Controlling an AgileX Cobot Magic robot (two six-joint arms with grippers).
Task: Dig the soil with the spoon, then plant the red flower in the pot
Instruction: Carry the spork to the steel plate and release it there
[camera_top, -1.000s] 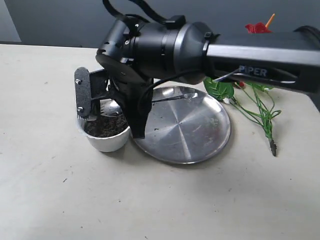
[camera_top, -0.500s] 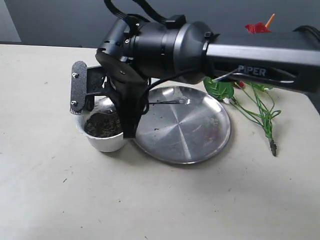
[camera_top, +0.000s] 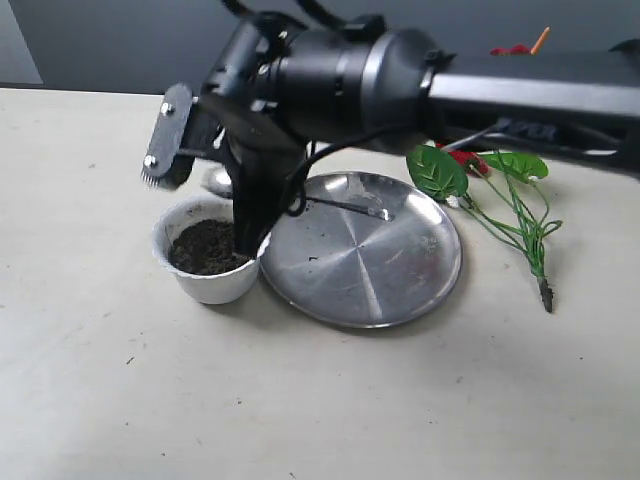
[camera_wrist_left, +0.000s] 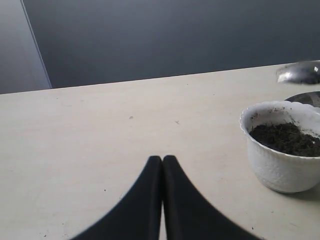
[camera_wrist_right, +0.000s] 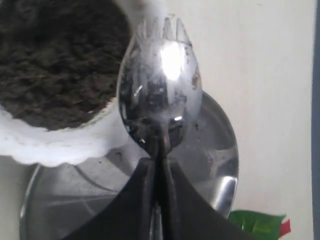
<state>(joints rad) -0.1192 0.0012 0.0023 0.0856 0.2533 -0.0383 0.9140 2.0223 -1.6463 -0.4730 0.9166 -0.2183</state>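
Observation:
The white scalloped pot (camera_top: 208, 287) holds dark soil (camera_top: 205, 247) and stands against the left rim of the steel plate. My right arm (camera_top: 340, 80) reaches across above it. My right gripper (camera_wrist_right: 159, 161) is shut on the handle of the spoon (camera_wrist_right: 160, 95), whose notched bowl hangs over the pot's rim (camera_wrist_right: 50, 147), beside the soil (camera_wrist_right: 55, 55), with soil specks on it. The red flower (camera_top: 462, 158) lies on the table right of the plate, leaves (camera_top: 437, 172) and stems spread out. My left gripper (camera_wrist_left: 162, 159) is shut and empty, well above bare table, left of the pot (camera_wrist_left: 280, 170).
A large round steel plate (camera_top: 400, 270) lies between the pot and the flower. A second red bloom with an orange spike (camera_top: 515, 50) shows behind my right arm. A dark wall closes the far side of the table.
My right gripper has lifted out of the pot with the spoon, rising and tilting up above the rim. The pot, plate and flower stay put.

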